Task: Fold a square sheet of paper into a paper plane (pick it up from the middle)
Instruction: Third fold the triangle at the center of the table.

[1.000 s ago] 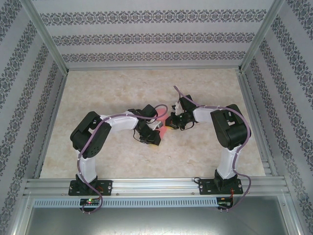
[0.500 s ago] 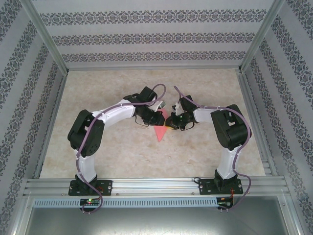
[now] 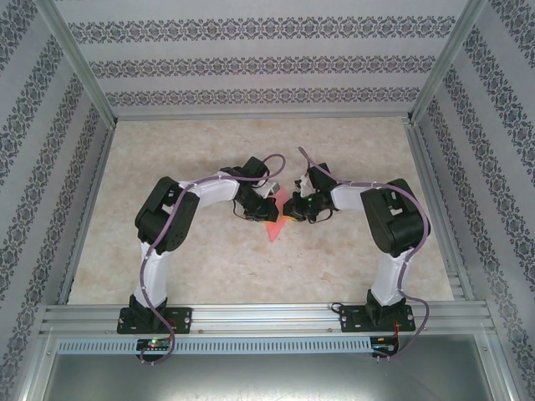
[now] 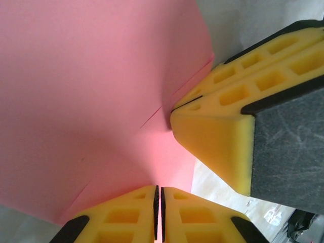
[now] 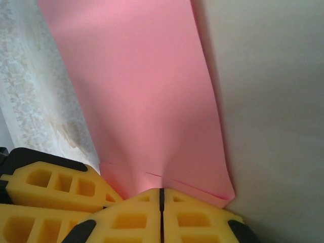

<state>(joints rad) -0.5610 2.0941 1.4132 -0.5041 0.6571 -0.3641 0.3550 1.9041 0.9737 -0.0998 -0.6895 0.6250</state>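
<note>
While your right gripper [image 3: 294, 209] has kept its place over the middle of the table [image 3: 209, 267], your left arm [image 3: 209, 190] has drawn its elbow in toward the centre. Your left gripper [image 3: 267, 209] now sits just beside the right one, a little lower than half a second ago. Both claws are clenched on the folded pink paper [image 3: 272, 230], the right holding it still while the left slides along the fold, fingers pressed flat together. The paper lies between them with its pointed end toward the near edge, where a second ago only a sliver showed.
</note>
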